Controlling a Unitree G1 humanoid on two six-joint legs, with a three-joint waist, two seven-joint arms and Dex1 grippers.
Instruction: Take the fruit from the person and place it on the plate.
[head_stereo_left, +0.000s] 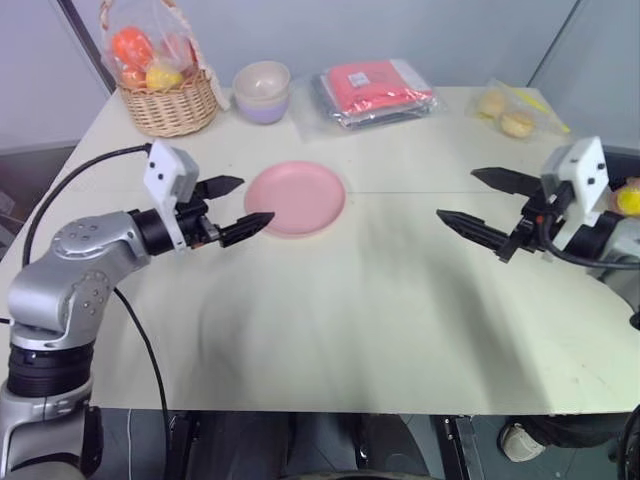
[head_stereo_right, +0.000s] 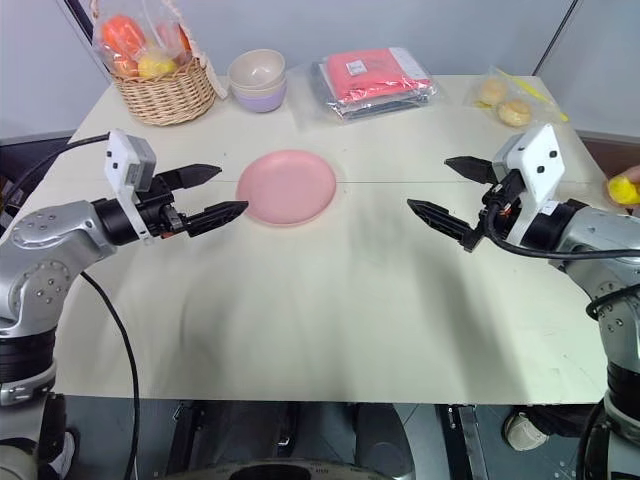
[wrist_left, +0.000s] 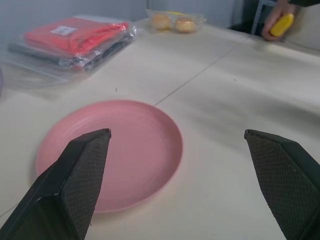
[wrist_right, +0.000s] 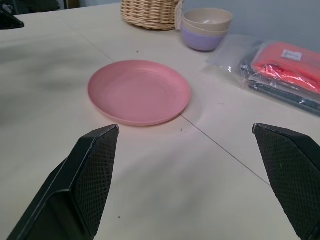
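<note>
Both my end effectors, left (head_stereo_left: 232, 207) and right (head_stereo_right: 448, 192), gape empty; fruit (wrist_left: 282, 24) sits in the person's hand (wrist_left: 273, 23), plate (head_stereo_left: 296, 197) bare.

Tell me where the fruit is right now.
The fruit is in the person's hand off the table's right edge, just beyond the open right gripper, far from the plate.
</note>
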